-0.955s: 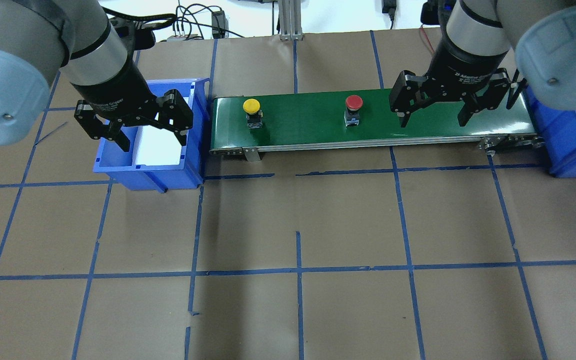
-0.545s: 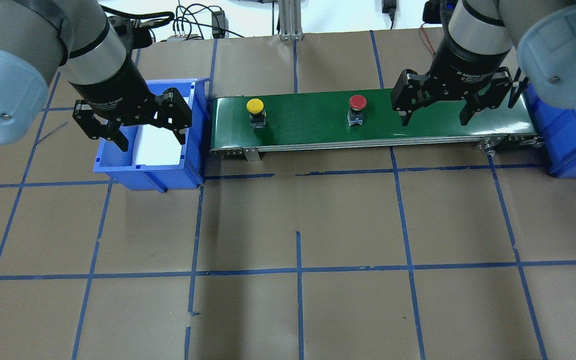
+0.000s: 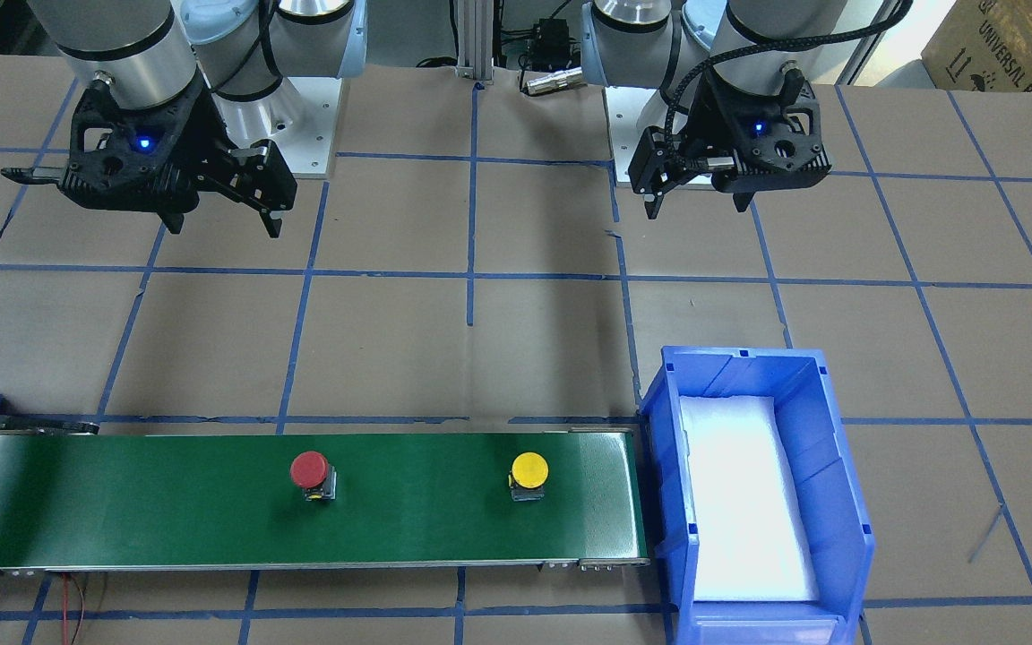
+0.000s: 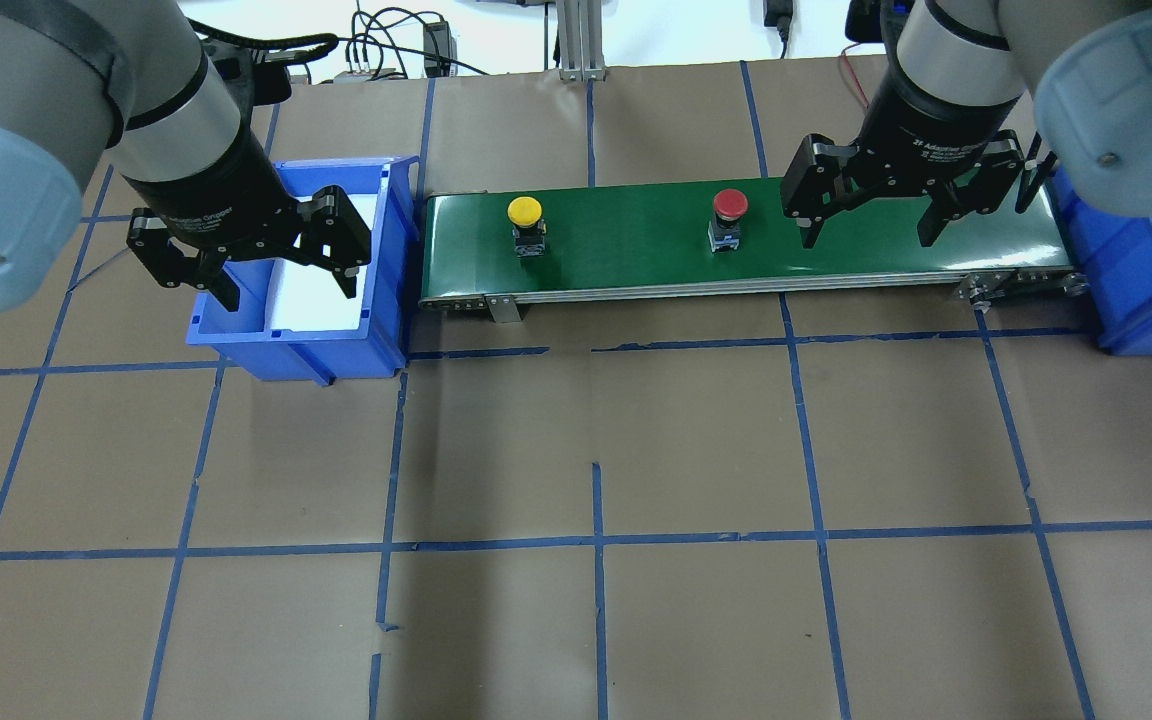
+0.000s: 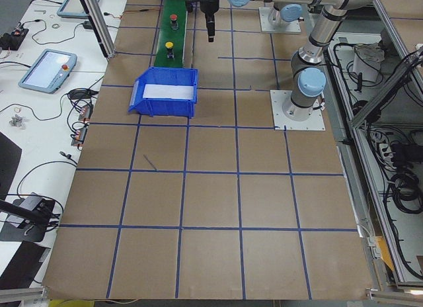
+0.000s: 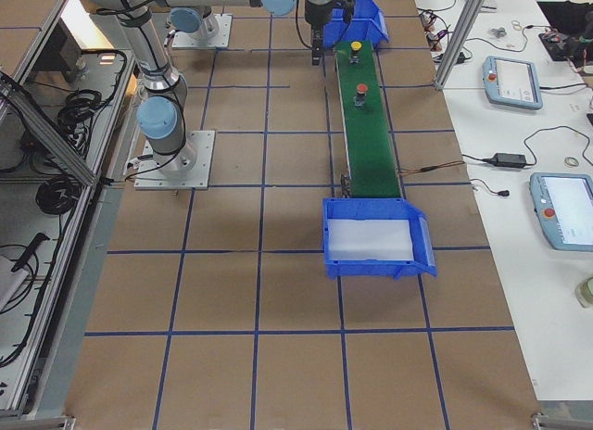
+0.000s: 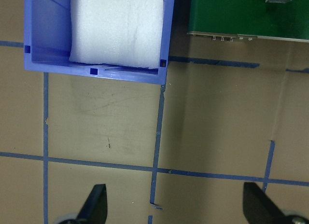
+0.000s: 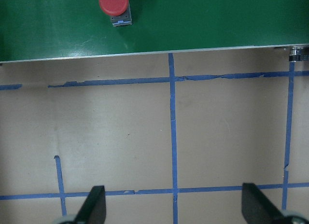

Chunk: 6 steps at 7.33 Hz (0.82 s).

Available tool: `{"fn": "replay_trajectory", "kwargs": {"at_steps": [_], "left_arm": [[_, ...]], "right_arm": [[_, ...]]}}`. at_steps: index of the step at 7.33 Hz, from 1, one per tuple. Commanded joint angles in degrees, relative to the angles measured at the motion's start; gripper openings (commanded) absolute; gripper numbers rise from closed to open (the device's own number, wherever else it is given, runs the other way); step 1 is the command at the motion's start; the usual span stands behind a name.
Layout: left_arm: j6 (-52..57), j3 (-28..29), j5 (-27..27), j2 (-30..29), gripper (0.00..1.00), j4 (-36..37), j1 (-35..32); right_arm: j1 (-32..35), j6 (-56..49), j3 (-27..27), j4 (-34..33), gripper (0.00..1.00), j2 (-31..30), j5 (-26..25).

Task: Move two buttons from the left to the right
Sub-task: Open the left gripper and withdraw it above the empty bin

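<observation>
So the left arm comes down from the robot's left with its wrist pointing straight at the worktop (image 4: 596,450). The left claw (image 4: 288,292) is spread wide with nothing in it, hanging up in the air by the left blue bin (image 4: 296,355), and going by the front view it's a bit to the robot's side of that bin. The bin only has a white foam pad in it. Next over is the green conveyor belt (image 4: 626,250), and both buttons are sitting on it, well apart. The yellow button (image 4: 525,212) is near the belt's left end, just past the bin. The red button (image 4: 730,205) is further along, at about the middle. Both stand upright on their black-and-silver bodies, caps up, long axis vertical, and nothing is touching either one. Then there's the right claw (image 4: 868,240), also aimed straight down, fingers wide apart and empty, hanging near the belt's right part, just beyond the red button and clear of it. The right blue bin (image 4: 1136,300) sits at the belt's far right end.
</observation>
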Motion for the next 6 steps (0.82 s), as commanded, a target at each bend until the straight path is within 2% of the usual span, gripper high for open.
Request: {"fn": "replay_trajectory", "kwargs": {"at_steps": [1,2,6], "left_arm": [[0.17,0.8,4.25,0.02,1.0,0.02,0.09],[-0.18,0.72,7.07,0.02,1.0,-0.06,0.09],[0.08,-0.08,3.41,0.64,1.0,-1.38,0.35]], "right_arm": [[-0.08,-0.05,-0.05,-0.03,1.0,0.08,-0.08],[-0.08,-0.05,-0.05,-0.03,1.0,0.08,-0.09],[-0.26,-0.13,0.21,-0.12,1.0,0.34,0.09]]}}
